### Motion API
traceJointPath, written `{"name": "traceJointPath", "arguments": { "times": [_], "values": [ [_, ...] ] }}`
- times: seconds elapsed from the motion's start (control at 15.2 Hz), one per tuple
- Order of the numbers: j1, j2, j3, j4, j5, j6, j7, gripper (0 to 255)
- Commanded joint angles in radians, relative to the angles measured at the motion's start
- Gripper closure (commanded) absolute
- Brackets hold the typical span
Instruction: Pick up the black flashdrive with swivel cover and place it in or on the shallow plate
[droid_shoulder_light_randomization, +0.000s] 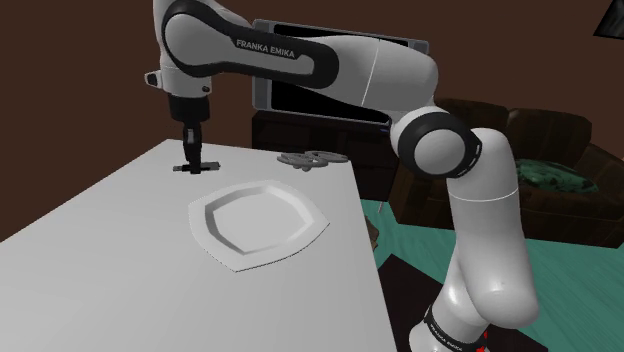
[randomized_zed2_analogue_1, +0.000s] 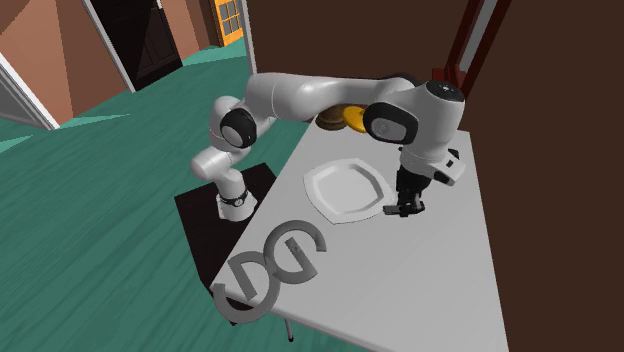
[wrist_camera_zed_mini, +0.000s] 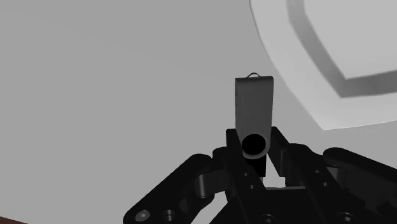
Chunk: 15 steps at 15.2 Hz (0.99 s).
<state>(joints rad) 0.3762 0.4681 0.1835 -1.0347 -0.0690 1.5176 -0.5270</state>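
White table (droid_shoulder_light_randomization: 120, 260): takes up most of the shoulder view, with the stand (randomized_zed2_analogue_1: 200, 228) at its edge. The arm (droid_shoulder_light_randomization: 400, 90) reaches out over it, wrist pointing straight down.

Plate (droid_shoulder_light_randomization: 258, 222): shallow, white, wavy rim. It lies flat mid-table with nothing on it.

Grey curled ornament (droid_shoulder_light_randomization: 312, 160): sits at the table's far edge in the shoulder view, well apart from the plate.

Gripper (droid_shoulder_light_randomization: 190, 166): down at table level, up and left of the plate in the shoulder view. In the second exterior view it is just off the plate's right rim. The fingers (wrist_camera_zed_mini: 280, 153) are closed in on the flash drive, one pressed against each side of its near end, so it is clamped between them.

Flash drive (wrist_camera_zed_mini: 254, 105): dark grey body with a round hole at the gripped end and a small loop at the far end. It points away from the gripper, near the plate's rim but not touching it. It is outside the plate. Can't tell whether it is off the table surface or resting on it.
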Motion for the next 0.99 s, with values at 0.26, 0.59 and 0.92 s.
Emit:
{"name": "traceJointPath", "arguments": {
  "times": [0.26,0.59,0.92],
  "values": [
    [-0.014,-0.163,0.010,-0.202,0.025,0.040,0.011,255],
    [-0.024,-0.402,0.020,-0.520,0.069,0.123,0.020,255],
    [-0.017,-0.608,0.026,-0.755,0.111,0.157,0.028,255]
  ]
}}
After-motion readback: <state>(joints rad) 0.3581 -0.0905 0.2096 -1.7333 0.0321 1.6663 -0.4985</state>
